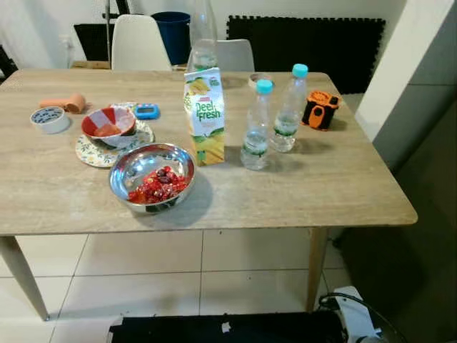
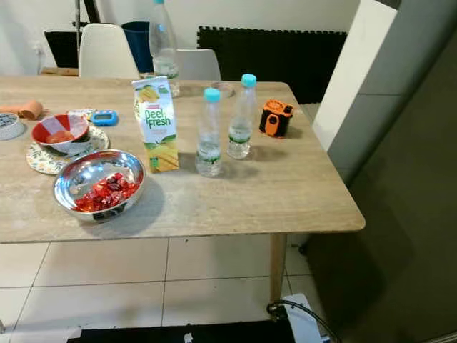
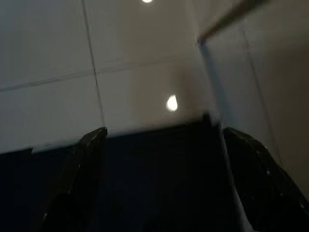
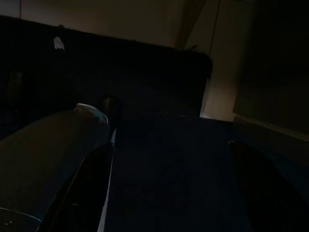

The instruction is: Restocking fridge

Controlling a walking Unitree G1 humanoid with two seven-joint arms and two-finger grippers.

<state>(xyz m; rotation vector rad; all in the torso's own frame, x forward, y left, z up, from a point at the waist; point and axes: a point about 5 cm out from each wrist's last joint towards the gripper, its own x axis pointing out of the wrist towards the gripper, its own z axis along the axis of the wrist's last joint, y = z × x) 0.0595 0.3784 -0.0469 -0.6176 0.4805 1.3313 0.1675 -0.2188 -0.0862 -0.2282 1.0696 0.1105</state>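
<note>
A Peel Fresh juice carton (image 1: 204,116) stands upright mid-table. Right of it are two small water bottles with teal caps, one nearer (image 1: 256,128) and one farther (image 1: 288,111). A tall clear bottle (image 1: 203,36) stands at the table's far edge. A steel bowl (image 1: 151,176) of red pieces sits near the front edge. My left gripper (image 3: 159,159) hangs open over white floor tiles and a black base. In the dim right wrist view my right gripper (image 4: 169,183) hangs open too, with nothing between its fingers.
The wooden table (image 1: 300,193) also carries a red-and-white bowl on a patterned plate (image 1: 108,128), a small white dish (image 1: 49,118), a blue gadget (image 1: 146,111) and an orange-black device (image 1: 320,109). Chairs (image 1: 138,43) stand behind. A tall dark grey panel (image 2: 400,179) rises at the right.
</note>
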